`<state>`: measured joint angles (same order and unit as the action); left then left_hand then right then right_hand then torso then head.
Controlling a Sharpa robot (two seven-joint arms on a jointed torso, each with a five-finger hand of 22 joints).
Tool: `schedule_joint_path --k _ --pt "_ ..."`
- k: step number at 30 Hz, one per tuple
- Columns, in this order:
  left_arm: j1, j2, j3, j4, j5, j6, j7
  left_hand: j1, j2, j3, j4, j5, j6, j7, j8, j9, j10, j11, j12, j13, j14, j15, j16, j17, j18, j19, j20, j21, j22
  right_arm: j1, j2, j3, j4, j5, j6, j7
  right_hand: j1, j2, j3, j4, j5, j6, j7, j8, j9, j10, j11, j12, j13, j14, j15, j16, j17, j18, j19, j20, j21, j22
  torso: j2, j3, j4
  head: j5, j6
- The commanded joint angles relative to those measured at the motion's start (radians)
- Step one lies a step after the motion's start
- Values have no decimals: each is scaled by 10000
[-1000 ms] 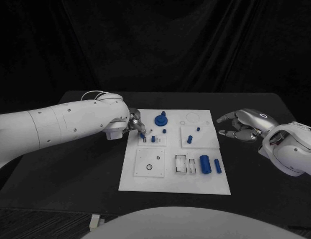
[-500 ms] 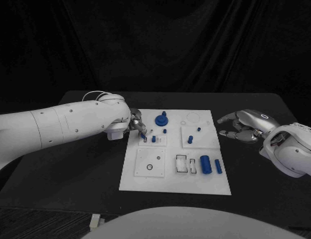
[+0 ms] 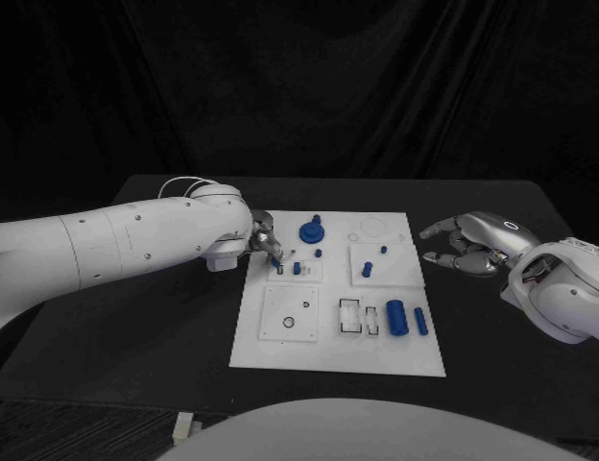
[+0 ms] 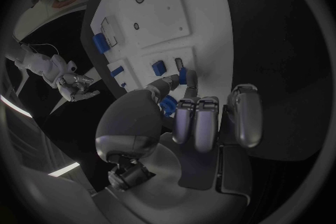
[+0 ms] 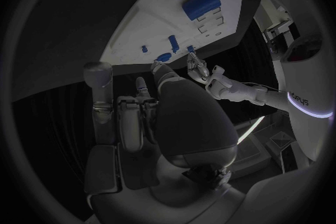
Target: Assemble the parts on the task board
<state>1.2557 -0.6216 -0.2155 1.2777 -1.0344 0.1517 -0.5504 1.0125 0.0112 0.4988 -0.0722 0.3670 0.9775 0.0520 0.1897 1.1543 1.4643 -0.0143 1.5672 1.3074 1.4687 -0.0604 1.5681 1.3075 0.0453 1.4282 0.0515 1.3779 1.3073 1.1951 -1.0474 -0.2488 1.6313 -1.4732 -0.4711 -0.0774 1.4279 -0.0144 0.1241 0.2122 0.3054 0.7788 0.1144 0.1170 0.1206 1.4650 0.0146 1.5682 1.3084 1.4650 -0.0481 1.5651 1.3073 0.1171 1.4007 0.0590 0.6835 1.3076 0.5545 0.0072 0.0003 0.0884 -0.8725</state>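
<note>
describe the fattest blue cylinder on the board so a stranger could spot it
Start at the white task board in the middle of the black table, then go to its near right part. The cylinder lies there beside a blue rod; it is much thicker than that slim neighbour.

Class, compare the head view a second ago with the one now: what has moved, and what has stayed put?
Hardly anything moved. The left robot hand still holds a small blue peg at the board's upper left block, perhaps a touch lower. The right robot hand still hovers open off the board's right edge. The other blue parts lie as before.
</note>
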Motion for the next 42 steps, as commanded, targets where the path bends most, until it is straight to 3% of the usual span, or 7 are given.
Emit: schedule_joint_path --k 1,42 --pt "-38 -10 6 46 -131 -65 220 -91 35 37 17 21 39 -28 9 5 1065 -50 35 2634 1021 -46 27 2633 114 -46 -31 -25 1532 -28 -11 5 8 -24 54 -165 88 -18 36 -50 56 92 7 -11 -13 1058 54 26 2624 1058 65 57 2635 135 -4 55 -34 882 4 -1 3 7 -1" --pt "-106 -215 5 443 -137 121 109 -143 58 49 63 27 100 -40 25 4 1065 -60 35 2634 1021 -53 27 2633 120 -57 -34 -51 1523 -32 -18 5 -13 -24 142 -264 133 -30 82 -105 209 121 4 -15 -30 1058 49 26 2624 1058 60 57 2635 140 -9 53 -70 878 9 3 5 35 -1"
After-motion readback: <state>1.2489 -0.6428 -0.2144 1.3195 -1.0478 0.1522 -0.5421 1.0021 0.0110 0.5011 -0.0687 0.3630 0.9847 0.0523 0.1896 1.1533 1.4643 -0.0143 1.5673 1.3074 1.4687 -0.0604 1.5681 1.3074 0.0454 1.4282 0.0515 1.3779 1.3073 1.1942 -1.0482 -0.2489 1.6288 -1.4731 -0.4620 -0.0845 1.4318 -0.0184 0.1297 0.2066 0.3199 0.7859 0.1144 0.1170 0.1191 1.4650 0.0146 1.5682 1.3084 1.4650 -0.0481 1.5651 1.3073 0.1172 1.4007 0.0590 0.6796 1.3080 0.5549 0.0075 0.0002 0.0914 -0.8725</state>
